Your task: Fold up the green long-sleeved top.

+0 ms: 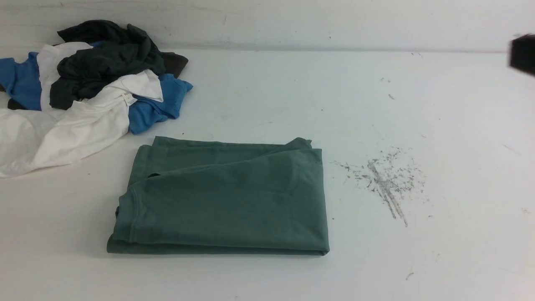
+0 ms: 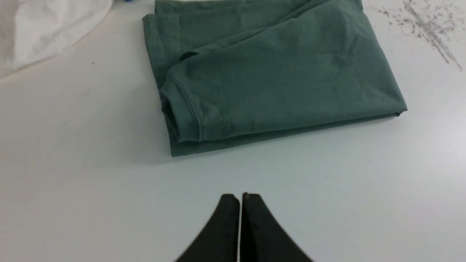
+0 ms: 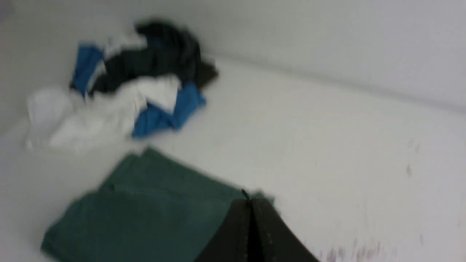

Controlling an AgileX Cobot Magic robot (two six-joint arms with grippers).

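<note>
The green long-sleeved top lies folded into a flat rectangle in the middle of the white table, a cuffed sleeve end showing at its left edge. In the left wrist view the top lies ahead of my left gripper, which is shut and empty over bare table, well short of the cloth. The right wrist view is blurred; my right gripper is shut and empty, raised above the table with the top below it. A dark blurred piece of the right arm shows at the front view's right edge.
A heap of blue, white and dark charcoal garments lies at the back left. Grey scuff marks stain the table to the right of the top. The back wall rises behind the table.
</note>
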